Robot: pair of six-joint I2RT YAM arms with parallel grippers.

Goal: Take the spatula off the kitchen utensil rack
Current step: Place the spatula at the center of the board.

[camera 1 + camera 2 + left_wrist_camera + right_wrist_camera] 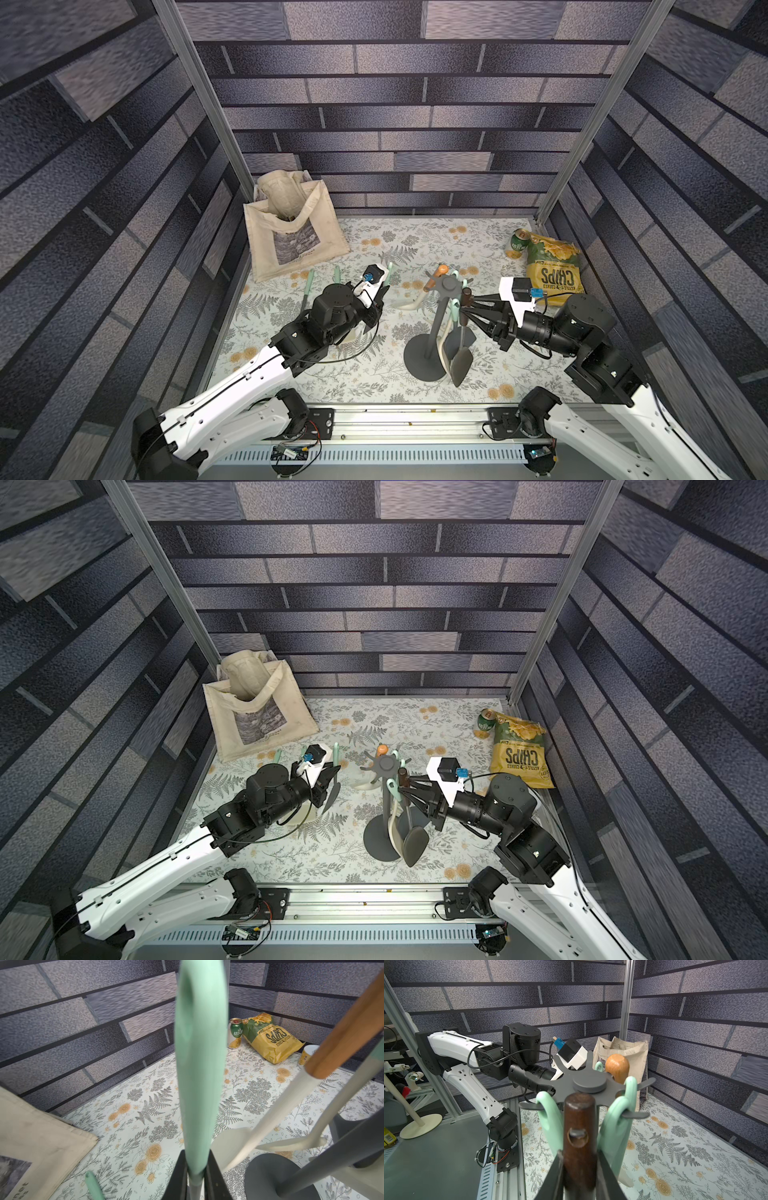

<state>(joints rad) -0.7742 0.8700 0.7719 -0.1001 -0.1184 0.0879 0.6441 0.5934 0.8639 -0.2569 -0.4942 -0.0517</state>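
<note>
The kitchen utensil rack (448, 286) (386, 765) stands mid-table on its round base (419, 358). The spatula has a dark brown wooden handle (578, 1118) and a dark grey blade (461, 366) (414, 842), and it hangs on the rack's side nearest the right arm. A hook of the rack passes through the hole in its handle. My right gripper (467, 309) (405, 789) (580, 1159) is shut on that handle just below the hook. My left gripper (332, 776) (196, 1159) is shut on a mint-handled utensil (199, 1059), held upright left of the rack.
More utensils hang on the rack: an orange wooden handle (616, 1067) and three mint loops (550, 1120). Two mint-handled utensils (309, 286) lie behind the left arm. A cloth tote bag (291, 232) stands back left. A chips bag (552, 270) and a can (517, 243) sit back right.
</note>
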